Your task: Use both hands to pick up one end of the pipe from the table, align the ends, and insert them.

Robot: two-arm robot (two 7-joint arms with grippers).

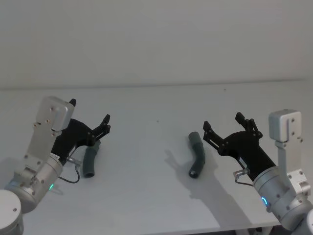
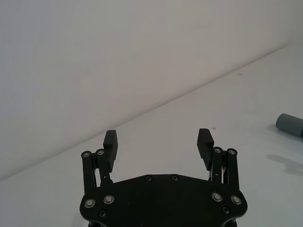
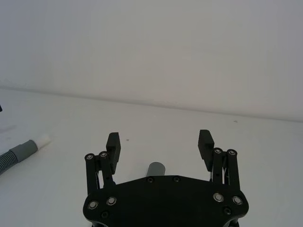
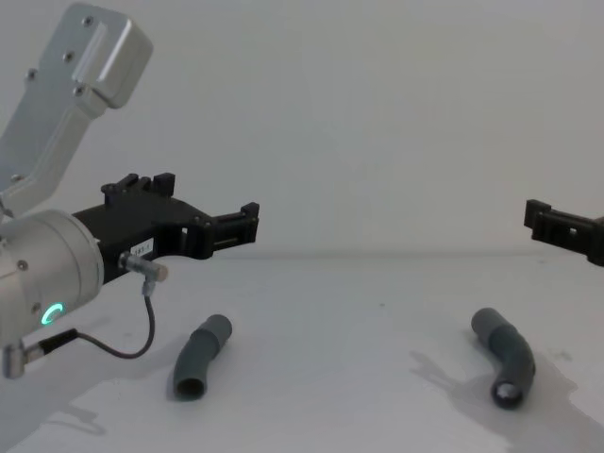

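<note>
Bent ribbed grey pipe pieces [image 1: 90, 160] [image 1: 197, 155] on matt table [image 1: 146, 196]; left gripper [image 2: 158, 138], right gripper [image 3: 159, 138] both released, empty.

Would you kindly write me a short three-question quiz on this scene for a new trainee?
1. True or false: the left piece and the right piece are already joined.
2. The left gripper, raised near the left piece, holds: A the left piece, B the right piece, C nothing.
3. Fill in: the right gripper, raised near the right piece, is ____ (open or shut).

Key: 1 false, they lie apart; 2 C; 3 open.
</note>
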